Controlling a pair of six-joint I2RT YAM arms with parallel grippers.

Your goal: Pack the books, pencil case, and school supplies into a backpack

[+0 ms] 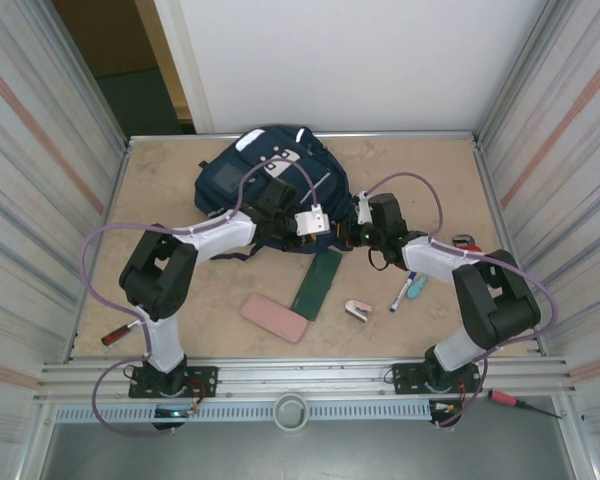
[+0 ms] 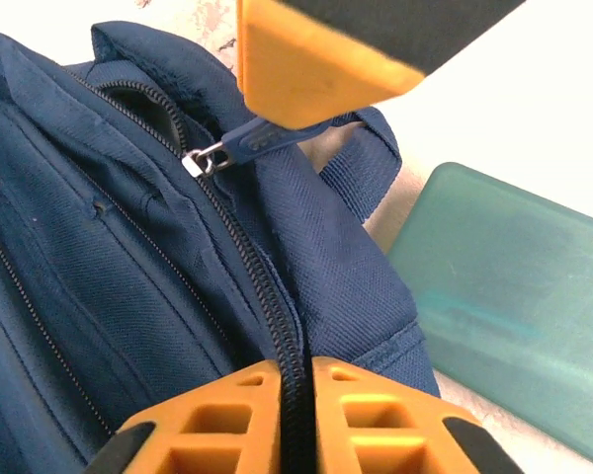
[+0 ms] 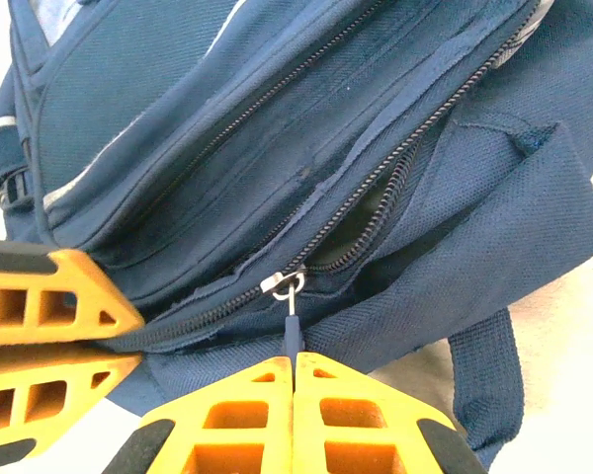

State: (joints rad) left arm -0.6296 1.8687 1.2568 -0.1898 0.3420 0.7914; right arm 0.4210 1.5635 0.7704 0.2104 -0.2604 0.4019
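One backpack, main zipper partly open, interior dark, contents indistinct.

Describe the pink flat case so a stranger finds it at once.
Start at the large navy-blue fabric backpack at the far middle. In front of it lies a long dark green flat box; left of its near end is the pink rounded oblong case, the only all-pink thing.

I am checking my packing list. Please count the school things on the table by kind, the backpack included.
Backpack: 1
Pink pencil case: 1
Dark green flat box: 1
Marker pen: 1
Small teal item: 1
Small pink-and-white item: 1
Total: 6
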